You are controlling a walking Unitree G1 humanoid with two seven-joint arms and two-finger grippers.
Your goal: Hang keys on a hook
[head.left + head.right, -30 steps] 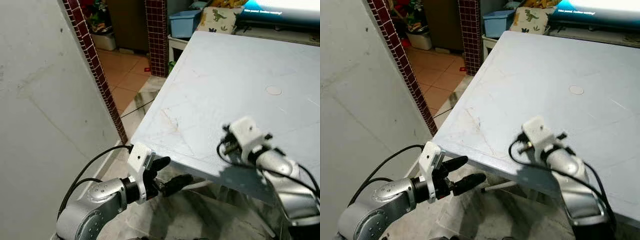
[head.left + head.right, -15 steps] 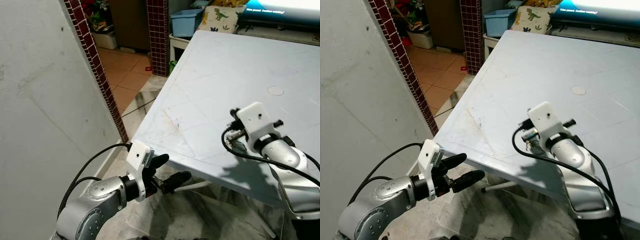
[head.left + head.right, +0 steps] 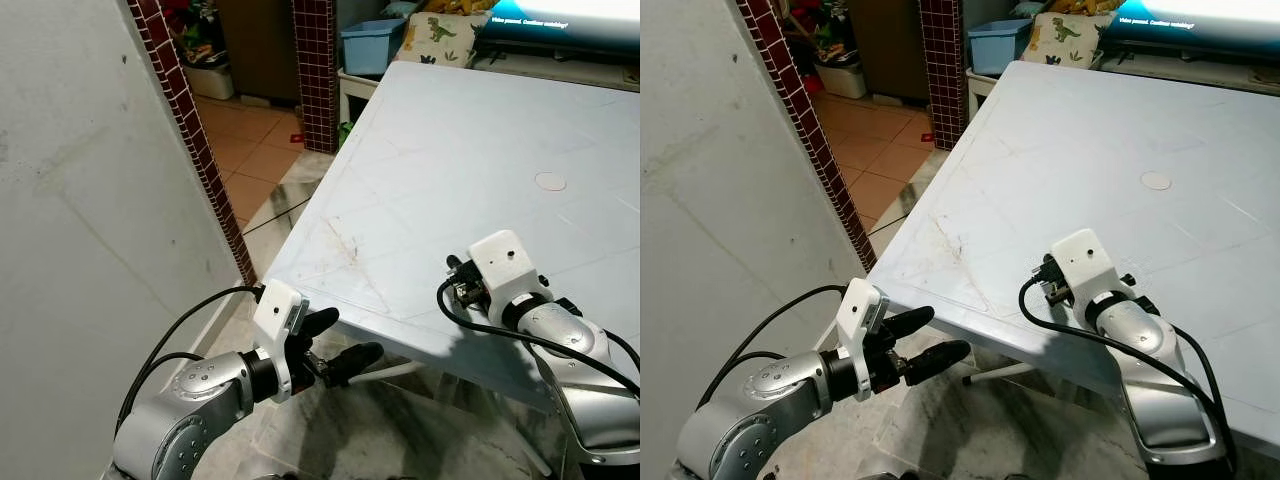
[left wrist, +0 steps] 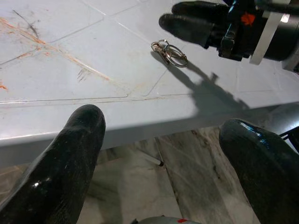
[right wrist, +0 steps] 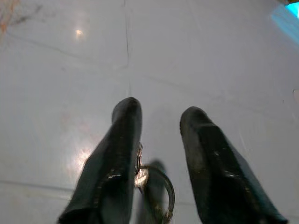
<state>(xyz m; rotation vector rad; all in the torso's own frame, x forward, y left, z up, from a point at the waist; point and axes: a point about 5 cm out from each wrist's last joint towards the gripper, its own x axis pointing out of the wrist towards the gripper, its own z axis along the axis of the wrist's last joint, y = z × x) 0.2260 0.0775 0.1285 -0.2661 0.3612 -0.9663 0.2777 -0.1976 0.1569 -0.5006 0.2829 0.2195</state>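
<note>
Worktop (image 3: 450, 150), pale and scuffed, took up most of the scene, with a grey wall (image 3: 90, 250) and a brick-tiled edge to the robot's left and a tiled floor beyond. Over the near part of the worktop the right gripper (image 5: 156, 158) pointed down at the surface, its fingers (image 5: 117, 154) a moderate gap apart and gripping nothing, above the keys. Beside the worktop's near edge hung the left gripper (image 3: 340, 345), fingers (image 4: 60, 163) spread wide and empty, idle. Keys (image 4: 169, 51), on a small metal ring, lay flat on the worktop beneath the right fingers. Judging by this, the task had barely begun: the keys were not yet picked up, and carrying and hanging them remained.
</note>
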